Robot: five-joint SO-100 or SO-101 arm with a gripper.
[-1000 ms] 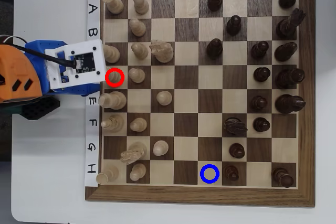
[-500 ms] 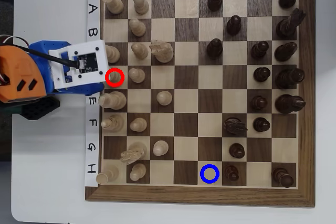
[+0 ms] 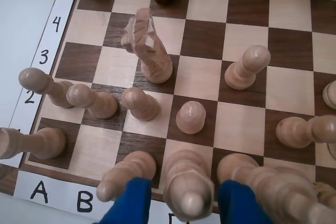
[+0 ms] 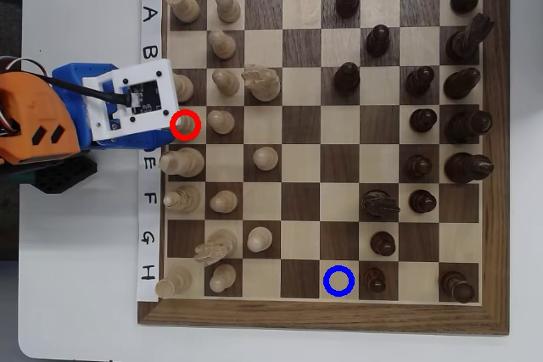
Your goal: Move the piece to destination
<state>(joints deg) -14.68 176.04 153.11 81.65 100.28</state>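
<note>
The blue two-fingered tool (image 3: 175, 203) is standing spread, its fingers flanking the tall pale cream wooden chess piece (image 3: 187, 190). The blue-ringed light wooden square (image 4: 338, 281) is lying well apart from the tool, across the board.

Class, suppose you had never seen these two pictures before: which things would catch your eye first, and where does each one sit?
In the overhead view, a bright red ring marks the pale cream wooden chess piece at the wooden chessboard's left edge, beside the blue-and-orange robot arm. A bright blue ring marks an empty light square in the bottom row. In the wrist view, that piece stands between the blue fingers.
</note>
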